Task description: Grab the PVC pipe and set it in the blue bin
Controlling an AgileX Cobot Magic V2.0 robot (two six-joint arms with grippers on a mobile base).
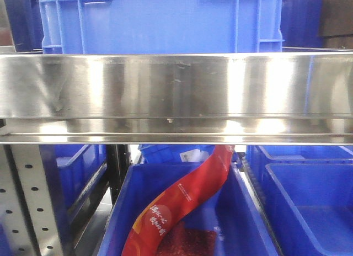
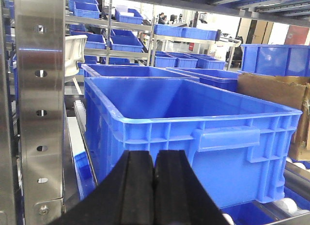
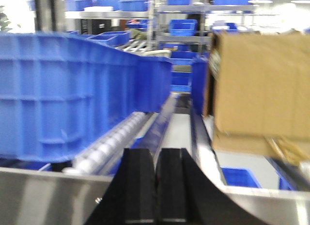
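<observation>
Seeing a big blue bin (image 2: 193,123) taking up most of the left wrist view, open top, sitting dead centre with more blue bins lining up behind it toward the upper left. Catching what's probably the same kind of blue crate (image 1: 165,21) running across the top of the front view, resting on a wide stainless shelf rail (image 1: 176,96) that's spanning the whole middle of the frame. Spotting a lower blue tub (image 1: 242,217) under that rail at bottom centre, holding a long red packet (image 1: 187,203) that's leaning diagonally up toward the rail.

Over in the right wrist view (pretty blurry): getting another blue crate (image 3: 63,94) on the left, sitting on a roller track (image 3: 116,137), and a cardboard box (image 3: 261,84) filling the right side. Also noticing a second cardboard box (image 2: 286,104) at the right edge of the left wrist view, and a perforated steel upright (image 2: 41,113) standing down the left edge.

Left gripper (image 2: 154,186) sitting at bottom centre with black pads pressing flat together, gripping nothing. Right gripper (image 3: 156,186) doing the same, pads closed against each other, nothing pinched.

Not managing to pick out the PVC pipe anywhere; noticing just a small white ribbed thing (image 2: 75,50) at upper left beside the upright, too unclear to call.
</observation>
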